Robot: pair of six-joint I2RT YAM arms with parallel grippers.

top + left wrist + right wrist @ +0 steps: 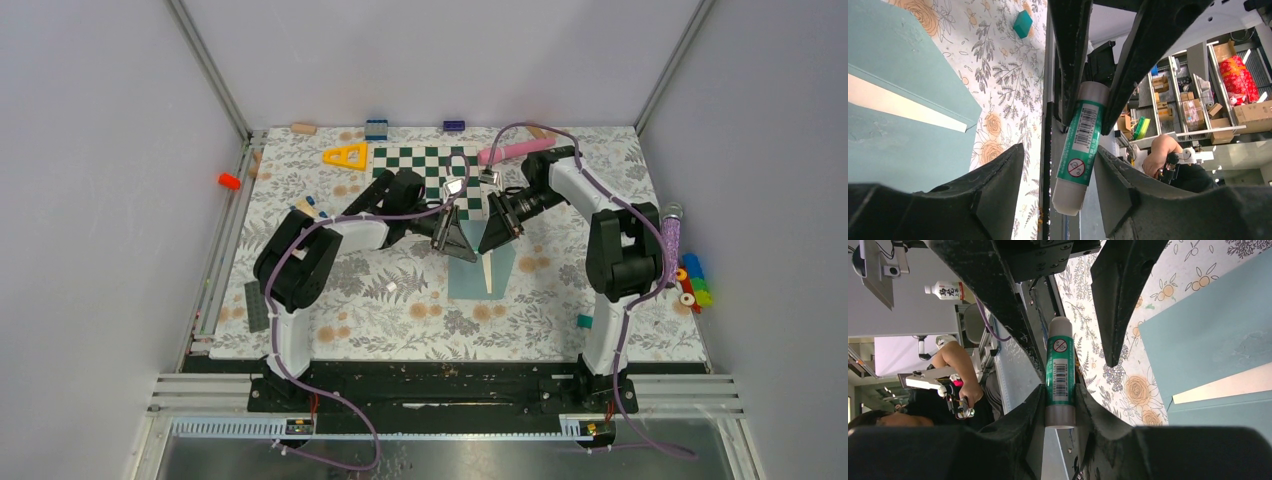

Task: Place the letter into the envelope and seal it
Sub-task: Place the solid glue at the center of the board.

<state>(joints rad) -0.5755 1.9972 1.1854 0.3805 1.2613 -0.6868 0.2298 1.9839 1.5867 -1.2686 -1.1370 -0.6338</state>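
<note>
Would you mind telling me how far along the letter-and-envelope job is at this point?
Done, apparently: the letter seems inserted, only a cream strip of it showing at the envelope flap. In hand: the right tool clamps a glue stick, with the left tool open around its white end. Left: gluing and pressing the flap shut.

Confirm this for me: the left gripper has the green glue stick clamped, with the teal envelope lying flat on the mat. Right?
Not quite. The right gripper has the green glue stick clamped, as the right wrist view shows. The left gripper only brackets the stick's white end and is not closed on it. The teal envelope does lie flat on the mat.
</note>
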